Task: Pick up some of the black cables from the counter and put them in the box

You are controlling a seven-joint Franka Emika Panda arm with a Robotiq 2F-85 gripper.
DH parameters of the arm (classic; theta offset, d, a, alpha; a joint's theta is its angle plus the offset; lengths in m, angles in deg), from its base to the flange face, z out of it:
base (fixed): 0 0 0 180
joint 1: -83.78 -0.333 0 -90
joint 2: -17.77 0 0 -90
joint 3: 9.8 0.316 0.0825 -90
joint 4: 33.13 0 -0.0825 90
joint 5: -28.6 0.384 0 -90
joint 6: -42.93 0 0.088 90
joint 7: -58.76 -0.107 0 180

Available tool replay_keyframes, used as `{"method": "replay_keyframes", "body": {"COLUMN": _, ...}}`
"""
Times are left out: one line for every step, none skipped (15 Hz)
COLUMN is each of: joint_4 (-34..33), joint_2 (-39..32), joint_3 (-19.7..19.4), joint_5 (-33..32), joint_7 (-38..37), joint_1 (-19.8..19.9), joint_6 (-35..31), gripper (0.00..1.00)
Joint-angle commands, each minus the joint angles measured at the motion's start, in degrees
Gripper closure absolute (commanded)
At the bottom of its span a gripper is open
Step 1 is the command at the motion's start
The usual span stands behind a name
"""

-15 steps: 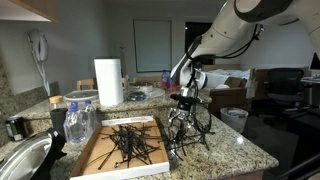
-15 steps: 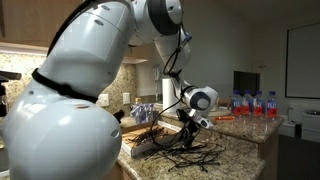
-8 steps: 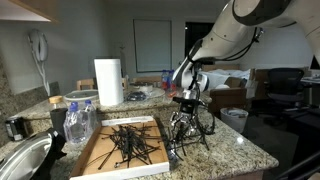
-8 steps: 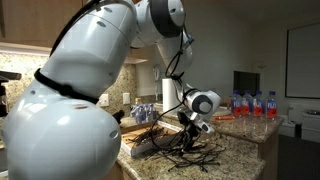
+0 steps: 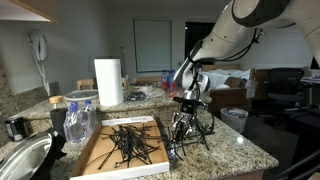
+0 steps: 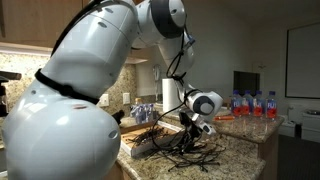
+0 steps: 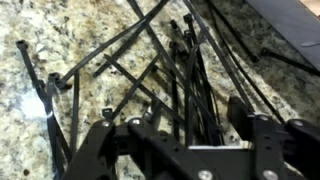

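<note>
Granite counter [image 5: 238, 150], going across in an exterior view: a round metal bowl [image 5: 22, 158] at the near corner, a white paper towel roll [image 5: 108, 82] standing further back, then the shallow cardboard box [image 5: 118, 171] with a bunch of black zip ties [image 5: 128, 145] lying in it. Just beside the box, the spiky tangle of black zip ties [image 5: 196, 136] sits on the stone. The gripper [image 5: 187, 118] is down in the heap, pointing at the counter. In the wrist view the fingers [image 7: 105, 140] are spread fairly wide, with several zip ties running between them. Can't tell if they're actually pinching any, nothing looks lifted
</note>
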Motion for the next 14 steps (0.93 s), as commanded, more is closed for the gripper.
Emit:
{"method": "replay_keyframes", "body": {"joint_4": -0.2, "joint_2": -1.6, "joint_3": 1.0, "joint_5": 4.4, "joint_7": 3.4, "joint_1": 1.6, "joint_6": -2.2, "gripper": 0.60}}
{"method": "replay_keyframes", "body": {"joint_4": -0.3, "joint_2": -1.8, "joint_3": 1.0, "joint_5": 5.4, "joint_7": 4.0, "joint_1": 1.7, "joint_6": -2.3, "gripper": 0.66}}
{"method": "replay_keyframes", "body": {"joint_4": -0.5, "joint_2": -2.0, "joint_3": 1.0, "joint_5": 6.2, "joint_7": 4.5, "joint_1": 1.7, "joint_6": -2.2, "gripper": 0.73}}
{"method": "replay_keyframes", "body": {"joint_4": -0.8, "joint_2": -2.5, "joint_3": 1.0, "joint_5": 7.2, "joint_7": 5.2, "joint_1": 1.9, "joint_6": -1.9, "gripper": 0.78}}
{"method": "replay_keyframes", "body": {"joint_4": -1.1, "joint_2": -2.8, "joint_3": 1.1, "joint_5": 8.3, "joint_7": 6.0, "joint_1": 2.1, "joint_6": -1.7, "gripper": 0.84}}
{"method": "replay_keyframes", "body": {"joint_4": -1.5, "joint_2": -3.2, "joint_3": 1.2, "joint_5": 9.1, "joint_7": 6.6, "joint_1": 2.2, "joint_6": -1.5, "gripper": 0.91}}
{"method": "replay_keyframes", "body": {"joint_4": -1.7, "joint_2": -3.4, "joint_3": 1.2, "joint_5": 10.0, "joint_7": 7.2, "joint_1": 2.3, "joint_6": -1.3, "gripper": 0.96}}
{"method": "replay_keyframes", "body": {"joint_4": -1.8, "joint_2": -3.5, "joint_3": 1.1, "joint_5": 10.7, "joint_7": 7.9, "joint_1": 2.3, "joint_6": -1.2, "gripper": 0.98}}
{"method": "replay_keyframes", "body": {"joint_4": -1.9, "joint_2": -3.5, "joint_3": 1.0, "joint_5": 11.2, "joint_7": 8.2, "joint_1": 2.3, "joint_6": -1.0, "gripper": 0.98}}
{"method": "replay_keyframes", "body": {"joint_4": -1.7, "joint_2": -3.5, "joint_3": 0.9, "joint_5": 11.6, "joint_7": 8.6, "joint_1": 2.3, "joint_6": -1.0, "gripper": 0.97}}
{"method": "replay_keyframes", "body": {"joint_4": -1.6, "joint_2": -3.4, "joint_3": 0.9, "joint_5": 11.9, "joint_7": 8.9, "joint_1": 2.3, "joint_6": -1.0, "gripper": 0.96}}
{"method": "replay_keyframes", "body": {"joint_4": -1.5, "joint_2": -3.3, "joint_3": 0.8, "joint_5": 12.4, "joint_7": 9.2, "joint_1": 2.3, "joint_6": -0.9, "gripper": 0.99}}
{"method": "replay_keyframes", "body": {"joint_4": -1.4, "joint_2": -3.4, "joint_3": 0.8, "joint_5": 12.6, "joint_7": 9.6, "joint_1": 2.3, "joint_6": -1.1, "gripper": 0.98}}
{"method": "replay_keyframes", "body": {"joint_4": -1.3, "joint_2": -3.4, "joint_3": 0.7, "joint_5": 13.0, "joint_7": 9.9, "joint_1": 2.3, "joint_6": -1.0, "gripper": 0.98}}
